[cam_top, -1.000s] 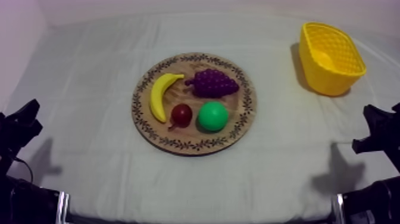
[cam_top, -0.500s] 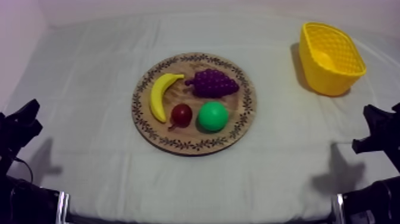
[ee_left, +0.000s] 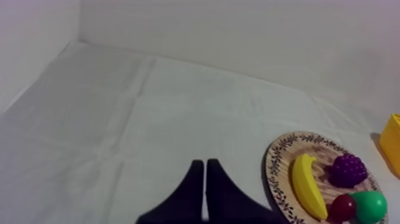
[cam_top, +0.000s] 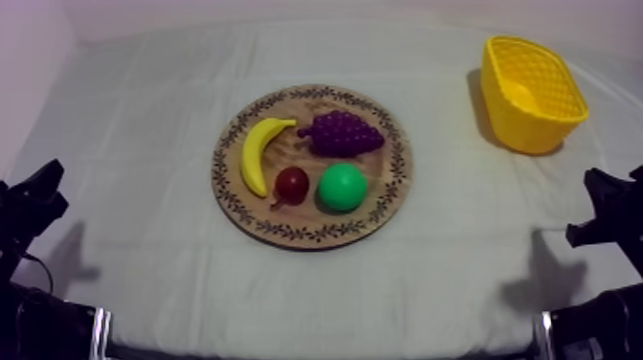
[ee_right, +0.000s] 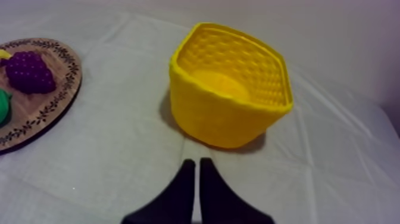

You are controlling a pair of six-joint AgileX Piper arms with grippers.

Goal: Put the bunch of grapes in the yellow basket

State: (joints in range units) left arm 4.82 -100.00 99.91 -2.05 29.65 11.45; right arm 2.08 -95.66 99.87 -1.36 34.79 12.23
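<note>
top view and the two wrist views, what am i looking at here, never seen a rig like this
This is a robot with two arms at a table under a cloth. The top view looks down from above; the black shapes at its lower edges are the left arm and the right arm. Each wrist view comes from a camera on one arm, looking past that arm's own fingers. The left gripper and the right gripper are both shut and hold nothing. On the cloth lies a round wooden board with a banana, a bunch of grapes, a small red fruit and a green pear. A yellow basket stands near the right arm.
</note>
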